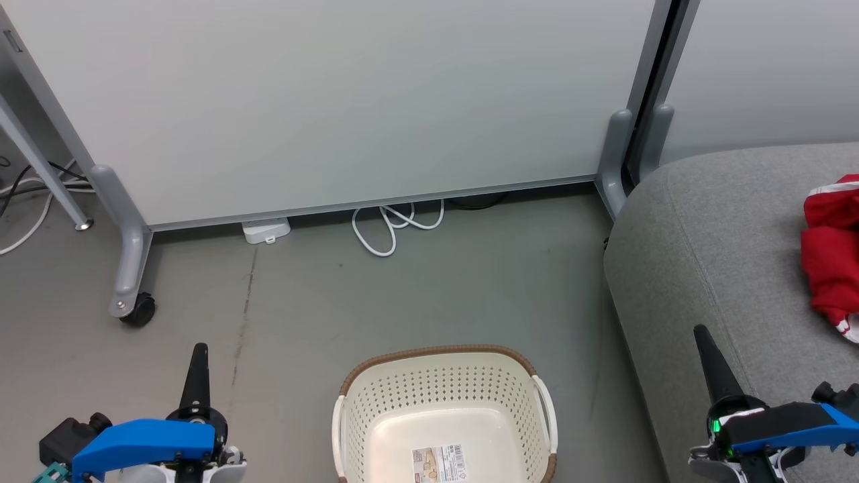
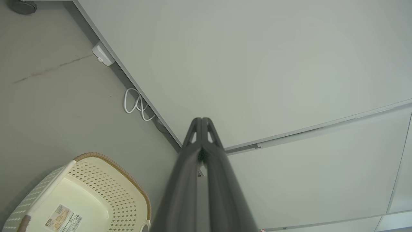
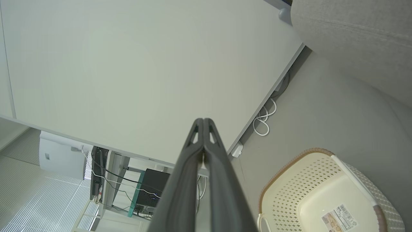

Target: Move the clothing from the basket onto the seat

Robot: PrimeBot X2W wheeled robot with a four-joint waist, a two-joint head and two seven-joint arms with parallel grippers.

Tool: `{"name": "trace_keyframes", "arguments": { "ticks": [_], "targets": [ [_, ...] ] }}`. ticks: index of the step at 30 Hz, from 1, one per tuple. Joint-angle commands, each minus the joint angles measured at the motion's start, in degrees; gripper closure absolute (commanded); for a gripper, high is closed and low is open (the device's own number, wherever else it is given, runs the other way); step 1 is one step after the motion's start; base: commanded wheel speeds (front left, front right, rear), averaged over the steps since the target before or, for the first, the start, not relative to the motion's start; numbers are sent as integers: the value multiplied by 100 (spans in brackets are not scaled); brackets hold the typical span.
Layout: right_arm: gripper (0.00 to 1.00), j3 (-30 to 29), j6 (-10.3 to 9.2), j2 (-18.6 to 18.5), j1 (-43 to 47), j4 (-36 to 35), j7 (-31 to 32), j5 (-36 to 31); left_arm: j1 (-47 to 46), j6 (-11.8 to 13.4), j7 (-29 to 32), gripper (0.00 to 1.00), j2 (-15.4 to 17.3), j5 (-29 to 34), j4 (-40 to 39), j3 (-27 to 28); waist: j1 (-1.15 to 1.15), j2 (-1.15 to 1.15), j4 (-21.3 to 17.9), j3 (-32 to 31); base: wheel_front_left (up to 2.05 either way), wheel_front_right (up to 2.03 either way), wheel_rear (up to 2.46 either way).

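The cream perforated basket (image 1: 443,409) with a brown rim stands on the floor at the bottom centre, with only a paper label on its bottom. Red clothing (image 1: 831,258) with white trim lies on the grey seat (image 1: 704,255) at the right edge. My left gripper (image 1: 198,355) is shut at the lower left, left of the basket, with nothing in it. My right gripper (image 1: 703,339) is shut over the seat's front, also with nothing in it. The basket (image 2: 90,199) sits at the lower left in the left wrist view, behind that gripper (image 2: 201,120). In the right wrist view the basket (image 3: 325,193) and seat (image 3: 354,42) are both to the right of that gripper (image 3: 203,120).
A white partition panel (image 1: 322,100) on castor legs (image 1: 137,308) stands behind the basket. A white cable loop (image 1: 392,225) and a small white box (image 1: 266,230) lie at its foot. A second panel stands behind the seat. Bare grey floor surrounds the basket.
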Motion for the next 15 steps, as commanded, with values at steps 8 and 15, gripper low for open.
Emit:
{"name": "trace_keyframes", "arguments": {
  "ticks": [8, 15],
  "targets": [
    [100, -40, 3, -21, -153, -13, 81, 518, -163, -8, 126, 100, -4, -446, -107, 96, 0, 0, -15, 2, 0, 0, 0],
    [100, -60, 3, -22, -182, 4, 119, 871, -189, -8, 221, 100, -19, -759, -141, 155, 0, 0, -29, 4, 0, 0, 0]
  ]
}}
